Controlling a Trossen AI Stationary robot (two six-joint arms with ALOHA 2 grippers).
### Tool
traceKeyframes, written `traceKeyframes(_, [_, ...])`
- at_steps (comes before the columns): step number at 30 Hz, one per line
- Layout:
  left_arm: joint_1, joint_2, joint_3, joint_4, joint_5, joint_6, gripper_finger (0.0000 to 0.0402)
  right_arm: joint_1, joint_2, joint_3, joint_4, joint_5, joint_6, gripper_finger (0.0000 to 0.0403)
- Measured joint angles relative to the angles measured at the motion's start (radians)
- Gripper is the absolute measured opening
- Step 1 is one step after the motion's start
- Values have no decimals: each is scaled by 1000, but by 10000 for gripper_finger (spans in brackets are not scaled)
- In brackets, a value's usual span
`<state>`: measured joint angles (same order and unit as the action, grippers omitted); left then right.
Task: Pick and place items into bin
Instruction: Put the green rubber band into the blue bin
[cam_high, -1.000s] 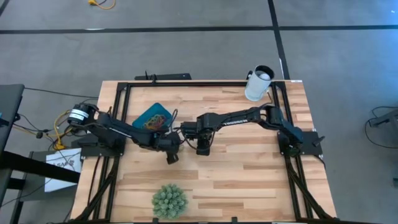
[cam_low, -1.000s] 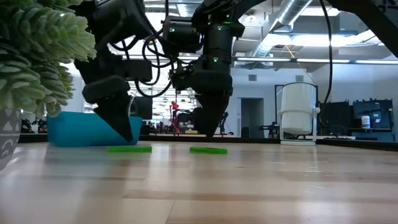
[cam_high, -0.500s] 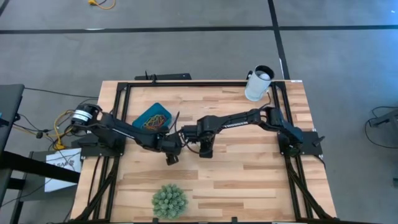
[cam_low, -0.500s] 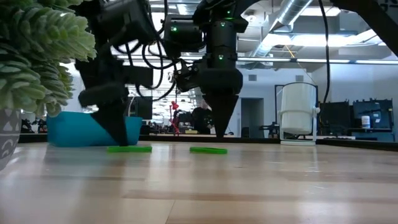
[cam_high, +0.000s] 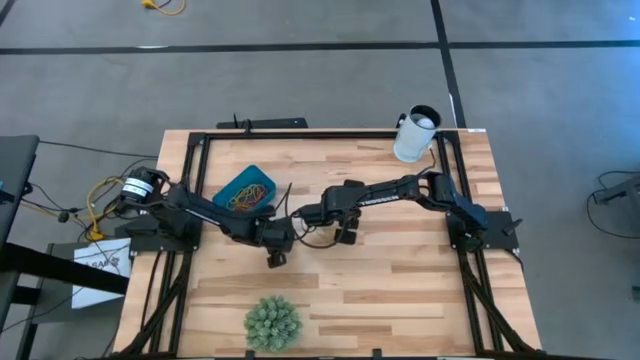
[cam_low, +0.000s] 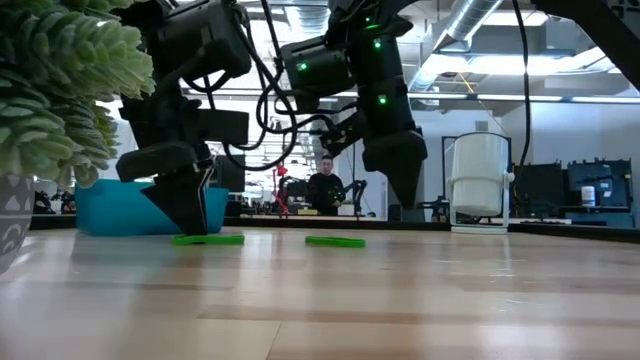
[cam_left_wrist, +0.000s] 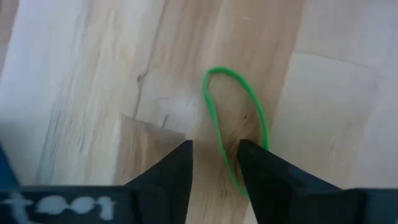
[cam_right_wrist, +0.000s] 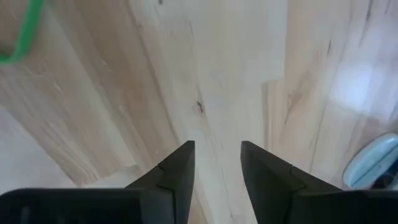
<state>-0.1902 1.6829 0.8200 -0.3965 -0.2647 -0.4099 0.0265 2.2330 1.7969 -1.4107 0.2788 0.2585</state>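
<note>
A green rubber-band loop (cam_left_wrist: 236, 112) lies flat on the wooden table, and my left gripper (cam_left_wrist: 214, 146) stands open low over it, pointing steeply down. One finger is inside the loop and one outside, with one strand (cam_left_wrist: 219, 140) between them. In the low view this band (cam_low: 207, 239) lies at the fingertips of the left gripper (cam_low: 190, 222). A second green band (cam_low: 335, 241) lies flat to its right. My right gripper (cam_low: 405, 185) hangs open and tilted above the table, right of that band, with nothing between its fingers. The teal bin (cam_high: 245, 190) holds several bands. My left gripper comes at the green loop from above, slanting down, its fingers astride one strand near the loop's end. Whether the fingertips (cam_left_wrist: 245, 152) touch the band I cannot tell. The band lies flat on the table.
A white cup (cam_high: 415, 135) stands at the far right corner. A green spiky ball (cam_high: 272, 322) sits at the near edge. Bare wood lies between the grippers and the near edge. A person shows in the room behind the table.
My right gripper has swung toward the table's right edge, away from the second green band, and has tipped so that its fingers now slant. Both bands lie where they were.
</note>
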Motion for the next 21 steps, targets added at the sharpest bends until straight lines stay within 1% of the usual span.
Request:
traceKeyframes(3, [2,1,-1,3,17,43,88,1,0,0,-2,6,3,124])
traceKeyframes(7, [10,1,-1,4,58,85,19,3,0,0,-1,9,3,124])
traceKeyframes(8, [9,-2,-1,3,59,103,10,4,0,0,-1,10,3,124])
traceKeyframes(12, [3,-28,0,-24,50,170,7,11,0,0,2,11,3,124])
traceKeyframes(14, [2,-61,16,-105,36,189,2,13,0,0,6,11,3,124])
traceKeyframes(16, [2,-102,57,-181,-16,191,2,13,0,0,7,11,3,124])
traceKeyframes(18, [1,-152,96,-301,-77,189,1,13,0,0,13,11,3,124])
traceKeyframes(21, [-3,-230,153,-440,-123,189,1,13,0,0,36,11,3,124])
